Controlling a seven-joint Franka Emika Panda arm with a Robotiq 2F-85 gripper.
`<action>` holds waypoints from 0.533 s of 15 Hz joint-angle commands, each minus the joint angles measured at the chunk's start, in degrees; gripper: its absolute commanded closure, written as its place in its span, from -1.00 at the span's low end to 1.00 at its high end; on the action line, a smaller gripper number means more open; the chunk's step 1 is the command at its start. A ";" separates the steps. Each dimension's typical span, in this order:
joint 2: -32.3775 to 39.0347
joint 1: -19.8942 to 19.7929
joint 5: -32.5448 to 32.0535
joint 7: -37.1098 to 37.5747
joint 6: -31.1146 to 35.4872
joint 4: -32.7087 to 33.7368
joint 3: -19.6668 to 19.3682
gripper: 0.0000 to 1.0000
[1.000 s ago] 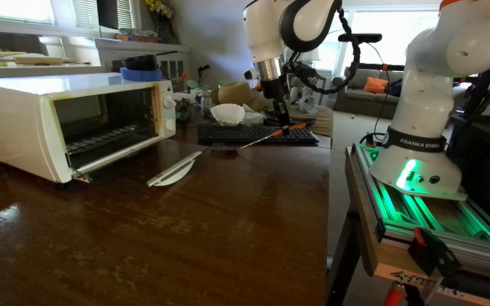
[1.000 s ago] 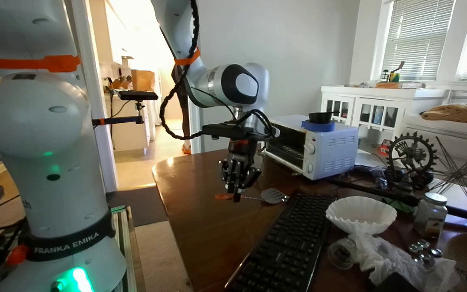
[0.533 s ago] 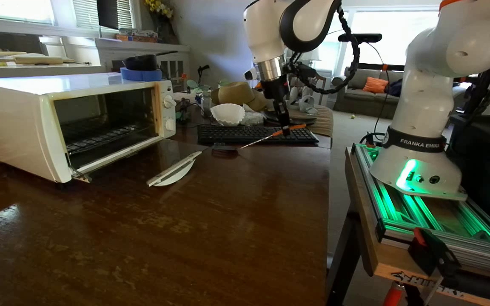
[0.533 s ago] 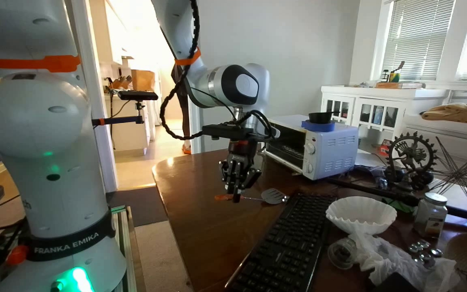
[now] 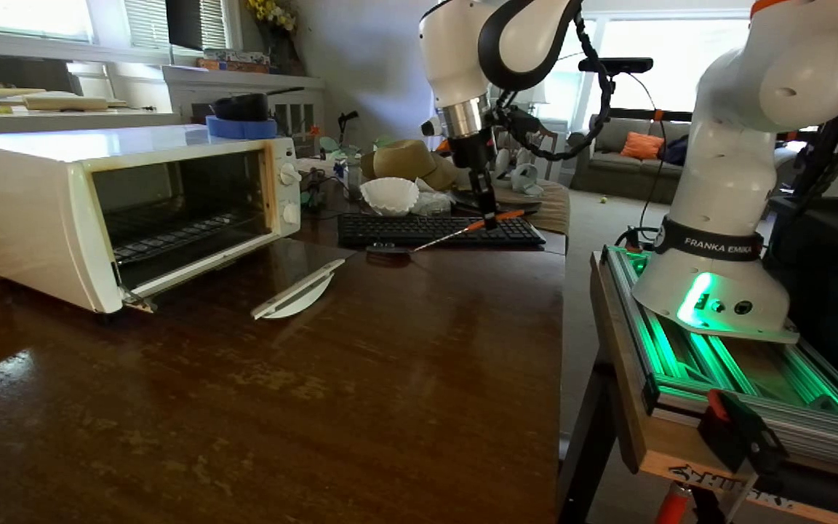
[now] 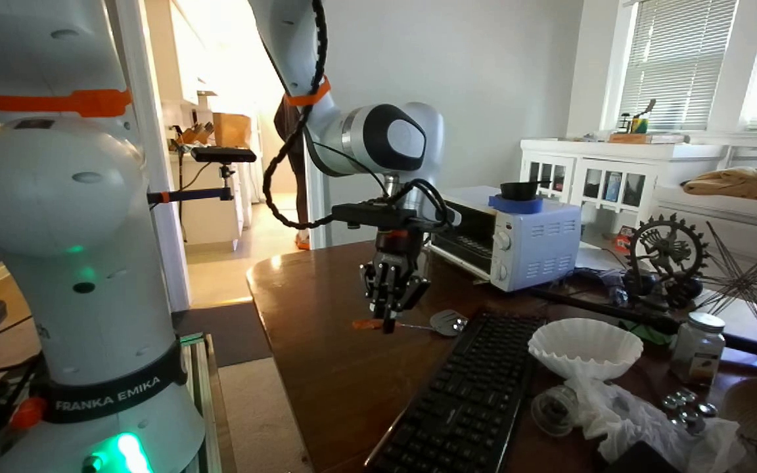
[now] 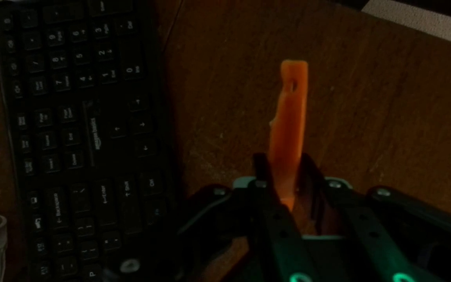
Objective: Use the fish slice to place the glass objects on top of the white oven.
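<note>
"Two black fingers [image 7: 264, 172], and what's between them?"

"The orange handle of the fish slice [image 7: 289, 125]. The gripper [image 7: 284, 168] is closed on it, a finger on each side, and the holed end sticks out beyond."

"Where's the blade [image 6: 443, 322]?"

"Low over the brown table [image 6: 345, 381], just beside the black keyboard [image 6: 460, 394] in an exterior view. Whether it touches down isn't clear to me. A shiny clear lump [image 6: 458, 324] sits at its far edge, too small to make out properly."

"And past that?"

"A white fluted bowl [image 6: 585, 348] beyond the keyboard, then a lidded jar [image 6: 699, 348] with shiny round pieces [image 6: 688, 408] near it."

"The white oven [image 6: 523, 243]?"

"Well apart from the gripper, on the same table, its dark inside showing. On top, in both exterior views, a black pan [image 5: 241, 107] rests on a blue ring [image 5: 241, 129]. A pale, long utensil [image 5: 299, 291] lies near the oven's front."
</note>
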 commanded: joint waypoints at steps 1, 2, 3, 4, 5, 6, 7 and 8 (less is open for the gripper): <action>-0.72 0.36 -3.24 1.20 1.70 -1.75 0.80 0.89; -1.16 0.56 -4.82 2.10 1.71 -2.21 1.25 0.89; -1.55 0.83 -5.86 2.76 1.58 -2.66 1.72 0.89; -1.97 1.12 -7.37 3.75 1.59 -3.20 2.25 0.89; -2.56 1.42 -9.65 5.82 1.22 -3.77 3.00 0.89; -2.95 1.71 -10.54 6.71 1.32 -4.28 3.49 0.89; -3.31 1.91 -12.26 8.56 1.15 -4.70 4.11 0.89; -3.58 2.09 -12.98 9.62 1.08 -5.01 4.56 0.89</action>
